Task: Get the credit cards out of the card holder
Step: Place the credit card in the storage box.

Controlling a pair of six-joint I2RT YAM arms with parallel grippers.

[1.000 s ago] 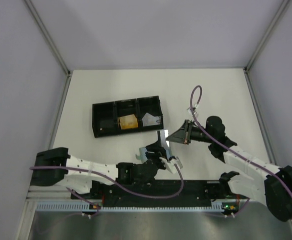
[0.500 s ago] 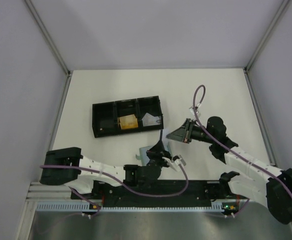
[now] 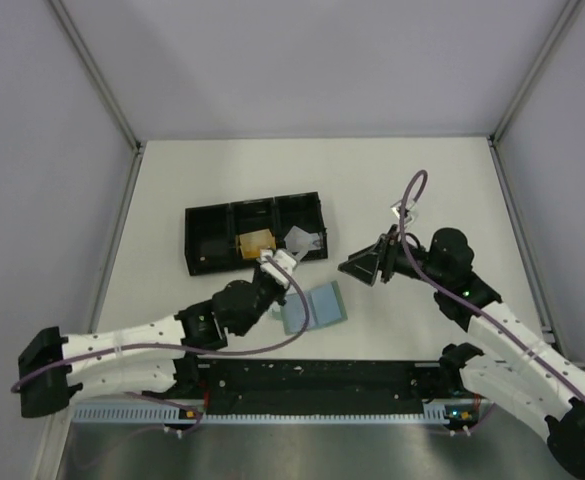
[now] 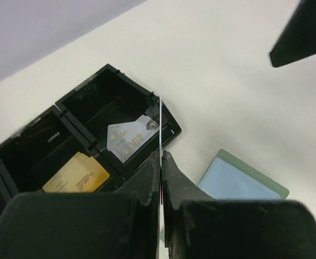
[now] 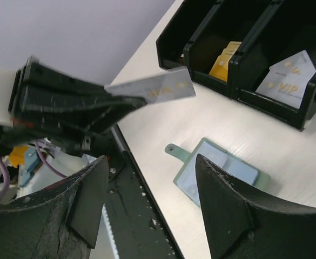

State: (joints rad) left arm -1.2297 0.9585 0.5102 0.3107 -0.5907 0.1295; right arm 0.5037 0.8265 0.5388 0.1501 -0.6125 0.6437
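Note:
The pale blue-green card holder (image 3: 313, 305) lies flat on the table, its tab pointing left; it also shows in the wrist views (image 4: 243, 181) (image 5: 218, 170). My left gripper (image 3: 275, 264) (image 4: 161, 154) is shut on a silvery-grey credit card (image 5: 156, 89), seen edge-on (image 4: 160, 121), just in front of the black tray. The right gripper (image 3: 364, 268) (image 5: 151, 161) hangs open above and to the right of the holder, with nothing between its fingers.
The long black three-compartment tray (image 3: 204, 247) sits behind the left gripper. A gold card (image 3: 255, 244) (image 4: 75, 174) lies in its middle compartment and a silver card (image 3: 302, 238) (image 4: 132, 137) in its right one. The arms' base rail (image 3: 312, 378) runs along the near edge.
The left gripper shut on the grey card and carried it left and back toward the tray. The right gripper opened and drew back; the holder now lies flat on the table.

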